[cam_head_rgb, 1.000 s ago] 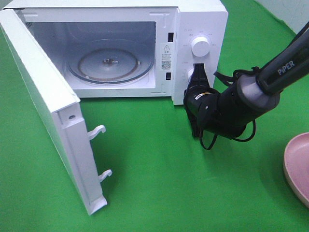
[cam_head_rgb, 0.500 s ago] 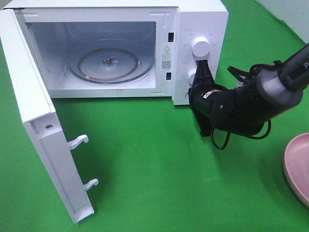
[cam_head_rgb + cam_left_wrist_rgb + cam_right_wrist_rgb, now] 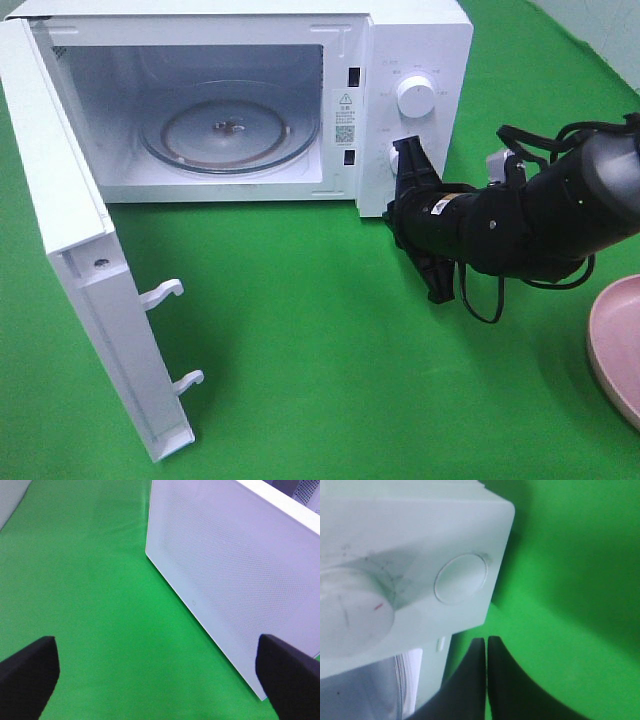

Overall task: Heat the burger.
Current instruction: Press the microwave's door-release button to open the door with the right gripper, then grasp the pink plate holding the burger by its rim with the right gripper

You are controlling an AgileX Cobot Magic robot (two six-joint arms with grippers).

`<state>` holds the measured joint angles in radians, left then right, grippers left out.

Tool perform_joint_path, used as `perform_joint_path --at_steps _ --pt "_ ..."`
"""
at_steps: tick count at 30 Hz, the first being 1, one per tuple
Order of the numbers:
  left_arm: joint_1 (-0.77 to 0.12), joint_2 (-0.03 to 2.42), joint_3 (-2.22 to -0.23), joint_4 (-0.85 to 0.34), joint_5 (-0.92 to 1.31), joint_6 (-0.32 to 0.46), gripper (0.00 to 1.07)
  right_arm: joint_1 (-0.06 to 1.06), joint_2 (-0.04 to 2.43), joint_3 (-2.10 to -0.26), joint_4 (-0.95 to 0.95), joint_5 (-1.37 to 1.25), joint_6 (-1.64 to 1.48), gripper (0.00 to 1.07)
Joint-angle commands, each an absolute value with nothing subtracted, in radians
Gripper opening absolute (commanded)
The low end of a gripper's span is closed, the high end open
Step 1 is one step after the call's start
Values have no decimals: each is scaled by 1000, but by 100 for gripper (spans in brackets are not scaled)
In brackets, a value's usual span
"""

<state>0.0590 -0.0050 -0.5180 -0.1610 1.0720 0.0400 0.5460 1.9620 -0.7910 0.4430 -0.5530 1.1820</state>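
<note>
From above, the microwave (image 3: 415, 40) stood with its door (image 3: 90, 290) wide open, and the right gripper (image 3: 408, 152) was at the round button (image 3: 393, 156) on the control panel.

The left wrist view showed the left gripper (image 3: 156, 647) spread wide over the green cloth (image 3: 90, 580).

In the right wrist view, the right gripper (image 3: 486, 642) was pinched together on nothing, just beside the round button (image 3: 460, 578).

I couldn't see the burger anywhere.

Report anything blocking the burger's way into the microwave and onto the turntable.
Nothing visible does. The door stands wide open, the glass turntable is bare, and the right tool, shut, sits by the control panel, outside the opening. The burger itself is not in view.
</note>
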Motion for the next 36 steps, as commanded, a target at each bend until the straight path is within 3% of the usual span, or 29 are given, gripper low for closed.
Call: perform_joint_path --at_steps 1,24,32,36 --pt "56 -21 -514 -162 1064 41 100 541 1909 -776 365 -492 1146 0" --pt "56 -21 -514 -162 1064 41 100 538 1706 -767 328 -14 450 5" --pt "56 -21 -514 -162 1064 41 100 538 1643 -767 197 181 336 8" --pt "56 -21 -514 -162 1064 41 100 538 1591 -767 34 353 336 9"
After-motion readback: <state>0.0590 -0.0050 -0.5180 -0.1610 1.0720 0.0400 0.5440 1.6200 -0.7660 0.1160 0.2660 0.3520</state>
